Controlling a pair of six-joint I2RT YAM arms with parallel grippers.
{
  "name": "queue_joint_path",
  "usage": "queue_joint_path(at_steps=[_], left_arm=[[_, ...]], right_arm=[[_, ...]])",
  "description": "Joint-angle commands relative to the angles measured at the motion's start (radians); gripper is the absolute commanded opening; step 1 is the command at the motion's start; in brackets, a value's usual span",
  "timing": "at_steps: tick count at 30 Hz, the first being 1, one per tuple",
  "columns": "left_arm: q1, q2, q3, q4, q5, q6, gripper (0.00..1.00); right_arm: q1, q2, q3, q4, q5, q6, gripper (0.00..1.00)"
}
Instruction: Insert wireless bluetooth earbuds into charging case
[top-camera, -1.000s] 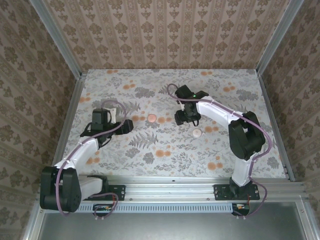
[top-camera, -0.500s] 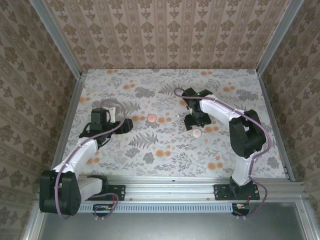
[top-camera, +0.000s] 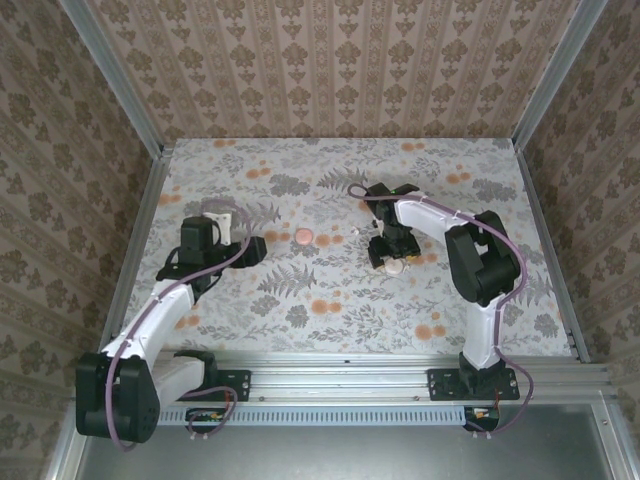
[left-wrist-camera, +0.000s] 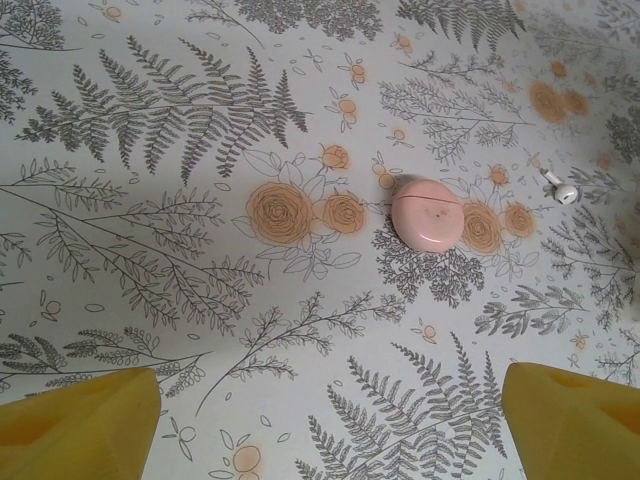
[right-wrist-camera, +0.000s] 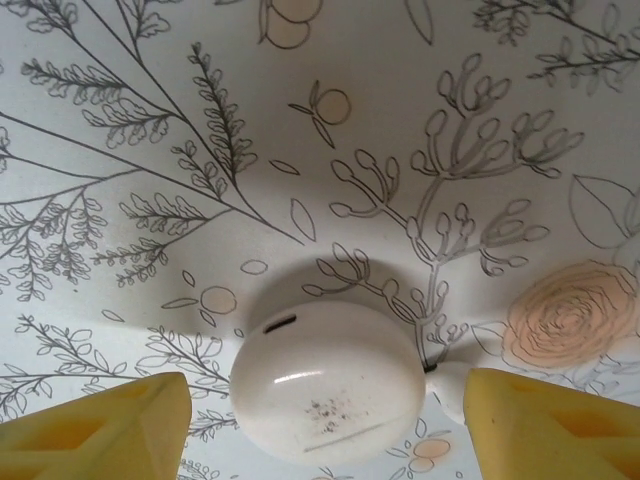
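The right gripper (right-wrist-camera: 320, 388) is spread wide and grasps nothing. It hangs low over the worktop (top-camera: 300, 300), its two yellow fingers (right-wrist-camera: 100, 425) straddling the cream-white round disc (right-wrist-camera: 325, 385). The disc lies between the fingers with a strip of bare surface showing on each side, so neither finger presses on it. In the gap by the right-hand finger sits a tiny white rounded piece (right-wrist-camera: 449, 392), seemingly one of the earbuds, just beside the disc and partly hidden by the finger. In the top view this gripper (top-camera: 390, 256) stands right at the disc (top-camera: 397, 267), at mid-depth and a little right of the middle.

The left gripper (left-wrist-camera: 328, 400) is also released, its fingers far apart and empty above the floral pattern. Ahead of it, well apart, lies the salmon-pink round disc (left-wrist-camera: 427, 215), flat on the worktop with a thin seam across its top. Beyond the disc and to its right rests an earbud (left-wrist-camera: 563, 191), small and white with a short stem, clear of the disc. From above, the left gripper (top-camera: 252, 249) points toward the pink disc (top-camera: 303, 237), and the earbud (top-camera: 338, 238) lies between that disc and the right gripper.
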Motion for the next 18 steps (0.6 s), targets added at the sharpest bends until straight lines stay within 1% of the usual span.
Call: queue_joint_path(at_steps=[1,11,18], left_arm=[[-0.013,-0.011,-0.006,-0.028,-0.019,0.027,0.90],[-0.015,0.018,0.008,-0.030,-0.014,0.035,0.90],[-0.017,0.013,0.006,-0.030,-0.015,0.035,0.90]], right_arm=[[-0.006,0.041,-0.001,-0.002,-0.031,-0.020,0.72],[-0.011,0.060,0.004,-0.015,-0.062,-0.012,0.67],[-0.011,0.052,-0.008,-0.019,-0.054,-0.010,0.57]])
